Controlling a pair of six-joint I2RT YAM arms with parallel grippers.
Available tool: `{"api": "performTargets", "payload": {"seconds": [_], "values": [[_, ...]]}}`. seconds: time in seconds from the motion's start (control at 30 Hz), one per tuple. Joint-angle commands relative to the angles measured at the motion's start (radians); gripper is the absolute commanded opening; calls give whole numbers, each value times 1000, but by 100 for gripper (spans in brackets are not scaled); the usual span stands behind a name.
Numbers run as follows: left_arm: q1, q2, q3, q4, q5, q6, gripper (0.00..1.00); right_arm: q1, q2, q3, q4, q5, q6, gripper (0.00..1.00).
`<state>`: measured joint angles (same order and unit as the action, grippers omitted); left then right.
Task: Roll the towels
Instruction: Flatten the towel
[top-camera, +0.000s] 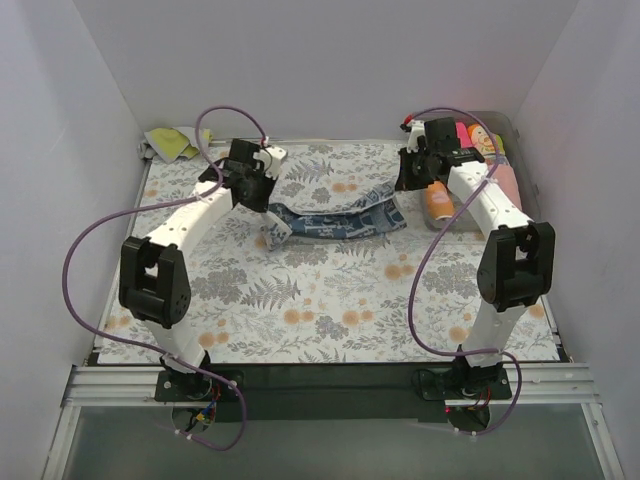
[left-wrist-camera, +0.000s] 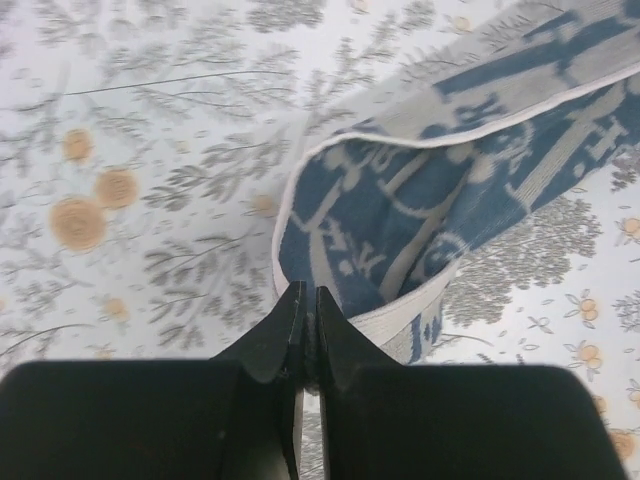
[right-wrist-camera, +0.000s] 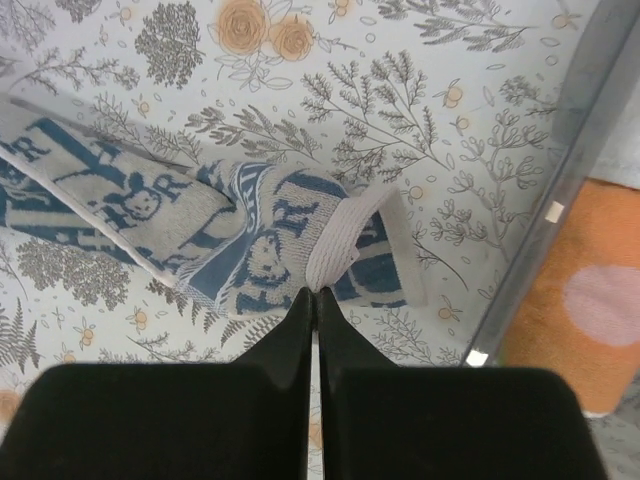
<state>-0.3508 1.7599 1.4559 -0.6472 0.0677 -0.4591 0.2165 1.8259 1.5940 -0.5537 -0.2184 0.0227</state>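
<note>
Step, as judged: straightening blue towel (top-camera: 335, 220) before rolling. It lies mid-tabletop (top-camera: 300, 300), spanning both arms. Left gripper (left-wrist-camera: 308, 298) jaws pinched onto one end, right gripper (right-wrist-camera: 315, 297) jaws pinched onto opposite hem. Next: lay flat, start tight roll.

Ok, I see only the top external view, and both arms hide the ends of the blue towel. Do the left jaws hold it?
Observer: Yes. In the left wrist view the left jaws are shut on the white hem of the towel.
Operator: And the right side?
Observer: The right jaws are shut too. They pinch a folded piece of white hem at the other end.
Operator: Does the towel lie flat at that end?
Observer: No. In the right wrist view that end is bunched and folded over itself, not spread on the cloth.
</note>
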Motion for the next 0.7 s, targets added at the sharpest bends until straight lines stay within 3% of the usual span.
{"api": "performTargets", "payload": {"seconds": [0.0, 0.13, 0.27, 0.47, 0.67], "values": [[91, -126, 44, 23, 138, 78, 0, -14, -65, 110, -8, -12, -7, 1], [194, -226, 37, 27, 246, 236, 0, -20, -103, 147, -31, -6, -6, 1], [253, -382, -81, 70, 327, 348, 0, -26, -184, 115, -48, 5, -7, 1], [349, -580, -169, -20, 444, 402, 0, -31, -356, -3, -100, 14, -1, 1], [380, -732, -209, -123, 446, 442, 0, -28, -528, -144, -135, 37, 40, 1]]}}
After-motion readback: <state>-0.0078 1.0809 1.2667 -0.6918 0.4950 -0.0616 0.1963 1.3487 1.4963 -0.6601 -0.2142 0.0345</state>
